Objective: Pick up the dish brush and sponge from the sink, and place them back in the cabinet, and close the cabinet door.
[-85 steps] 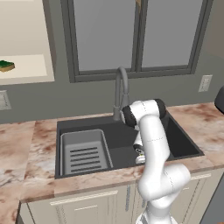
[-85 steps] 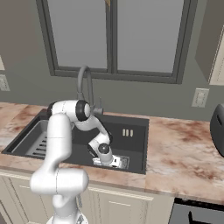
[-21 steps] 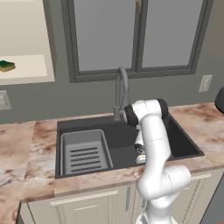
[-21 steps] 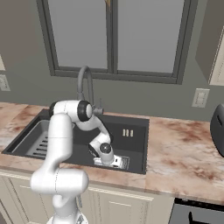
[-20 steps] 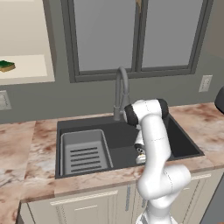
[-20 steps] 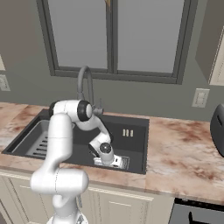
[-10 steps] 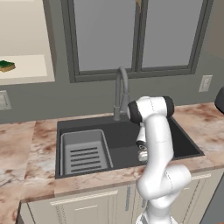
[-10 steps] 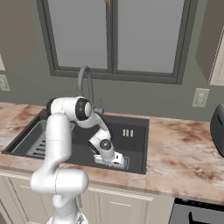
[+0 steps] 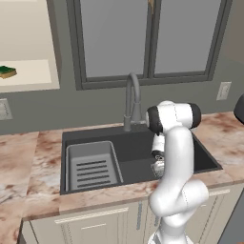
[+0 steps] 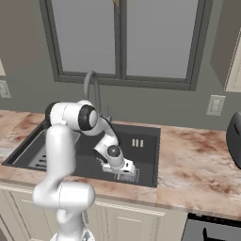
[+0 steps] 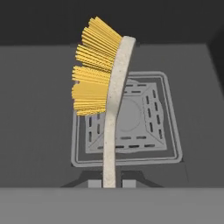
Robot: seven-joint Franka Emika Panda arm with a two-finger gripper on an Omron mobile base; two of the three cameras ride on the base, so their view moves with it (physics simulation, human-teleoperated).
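My gripper (image 11: 110, 183) is shut on the handle of the dish brush (image 11: 114, 105), which has a pale cream handle and yellow bristles and stands up straight from between the fingers. The brush hangs over the square grey drain (image 11: 151, 113) on the floor of the black sink (image 9: 95, 134). From the right base camera, the gripper (image 10: 126, 172) sits low in the basin's right half. The green sponge (image 9: 6, 71) lies on the shelf of the open cabinet (image 9: 28, 43) at the upper left. The cabinet door is out of view.
A grey arched faucet (image 9: 131, 97) rises behind the sink, close to my arm. A ribbed drainer tray (image 9: 90, 167) fills the basin's left half. Marble counter (image 10: 197, 164) runs along both sides, and a window (image 10: 122, 37) sits behind.
The arm's upper joint has shifted slightly to the right in the left base view. The hand stays low in the sink with the brush.
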